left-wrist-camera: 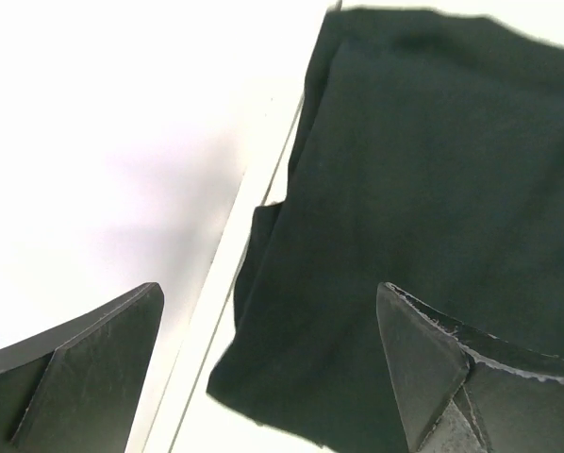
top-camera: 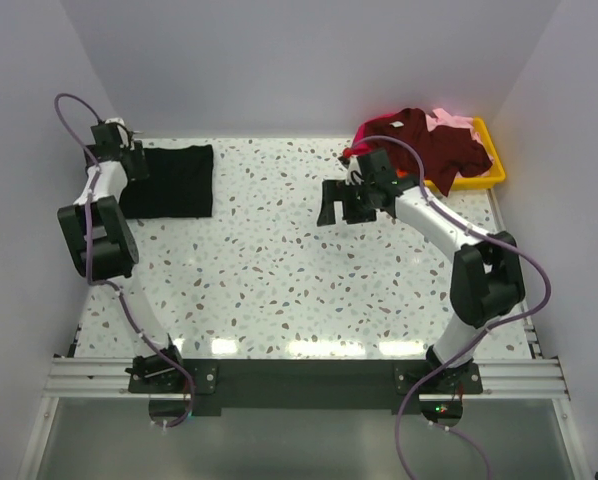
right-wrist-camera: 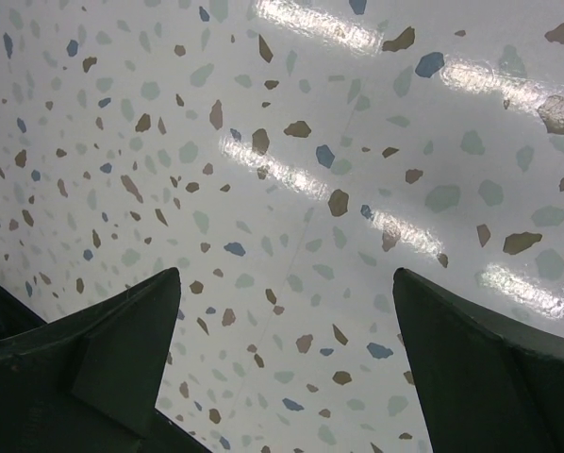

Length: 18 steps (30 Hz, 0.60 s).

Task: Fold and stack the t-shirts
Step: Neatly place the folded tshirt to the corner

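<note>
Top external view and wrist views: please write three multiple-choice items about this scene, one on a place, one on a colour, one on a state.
1. Where on the table does the black t-shirt lie? A far left; B centre; C near right.
2. What colour is the tray? A blue; B yellow; C green.
3. How is the right hand? A shut on cloth; B shut, empty; C open, empty.
Answers: 1 A, it lies at the far left edge; 2 B, its rim shows yellow; 3 C, it stands wide open over bare table.
</note>
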Available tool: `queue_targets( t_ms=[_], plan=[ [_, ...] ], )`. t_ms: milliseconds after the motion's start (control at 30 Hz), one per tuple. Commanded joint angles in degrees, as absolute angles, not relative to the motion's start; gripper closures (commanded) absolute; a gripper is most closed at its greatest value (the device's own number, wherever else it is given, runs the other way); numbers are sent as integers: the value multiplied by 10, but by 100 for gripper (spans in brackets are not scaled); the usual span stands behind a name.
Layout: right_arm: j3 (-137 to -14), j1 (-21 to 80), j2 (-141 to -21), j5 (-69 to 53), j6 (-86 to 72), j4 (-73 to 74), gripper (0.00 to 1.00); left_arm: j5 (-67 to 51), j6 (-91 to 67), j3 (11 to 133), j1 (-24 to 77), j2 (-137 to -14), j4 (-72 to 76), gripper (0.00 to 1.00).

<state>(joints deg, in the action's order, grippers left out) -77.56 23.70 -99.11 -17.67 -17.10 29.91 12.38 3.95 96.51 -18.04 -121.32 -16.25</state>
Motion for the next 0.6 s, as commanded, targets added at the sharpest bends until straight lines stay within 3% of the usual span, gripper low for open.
queue_targets(
  t_ms=[0, 567],
  plan=[
    [-771, 236, -939, -183, -174, 302, 2, 170, 9, 946, -145, -1108, -165, 0],
    [-635, 236, -794, -79, -173, 296, 1, 223, -163, 640, 194, -825, -158, 0]
  ],
)
